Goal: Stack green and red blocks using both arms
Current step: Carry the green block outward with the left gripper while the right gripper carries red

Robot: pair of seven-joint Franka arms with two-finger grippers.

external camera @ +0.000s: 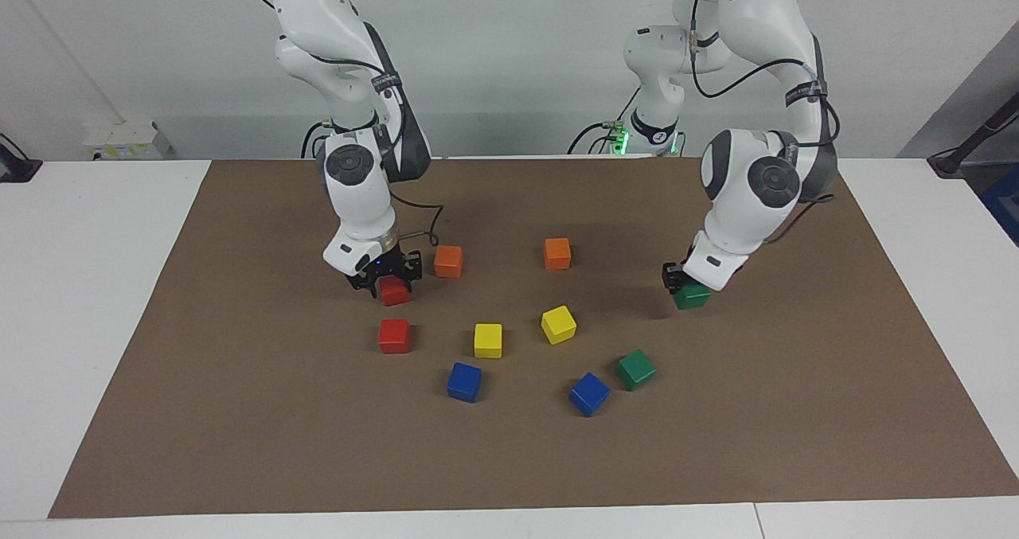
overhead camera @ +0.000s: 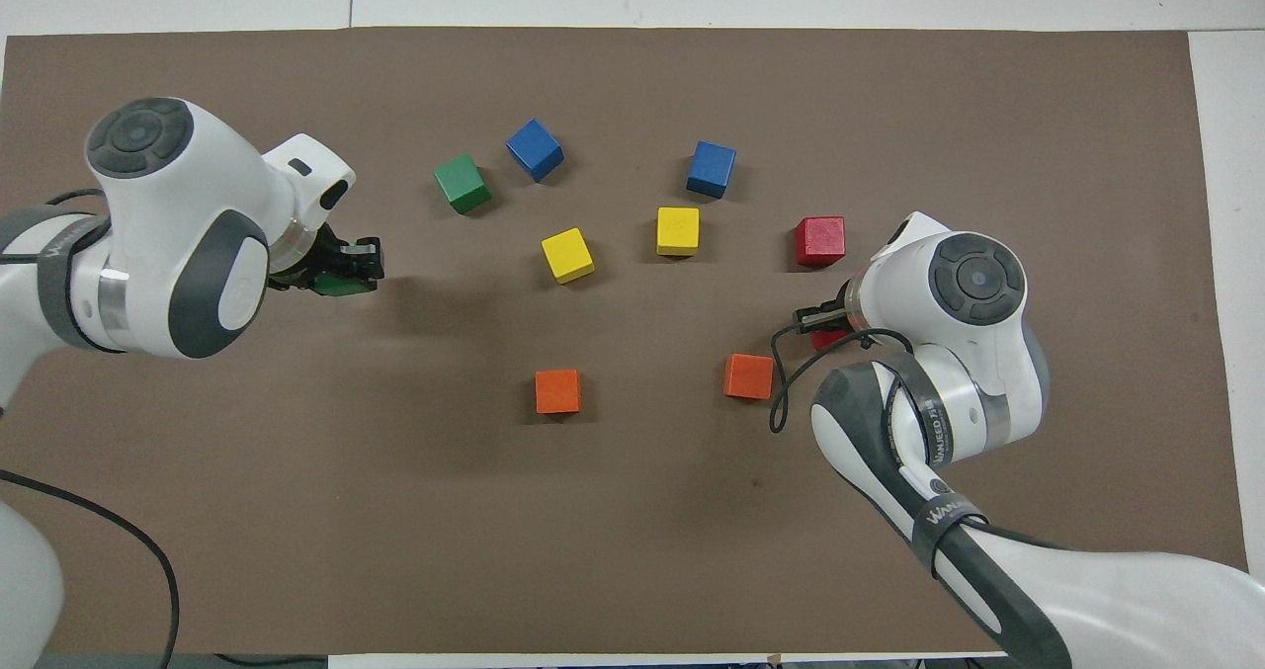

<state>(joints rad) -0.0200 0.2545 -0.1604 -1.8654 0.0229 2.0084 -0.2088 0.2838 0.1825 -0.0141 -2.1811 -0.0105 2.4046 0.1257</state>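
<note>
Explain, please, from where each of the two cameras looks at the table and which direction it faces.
Facing view: high, across the table, facing the robots; both arms hang from the top, the left gripper on a green block, the right gripper on a red block.
Overhead view: high above the robots' end, looking forward and steeply down; the arms enter from the left and the lower right.
Shared, half a turn apart: the brown mat, the free red block and free green block, and the orange, yellow and blue cubes.
</note>
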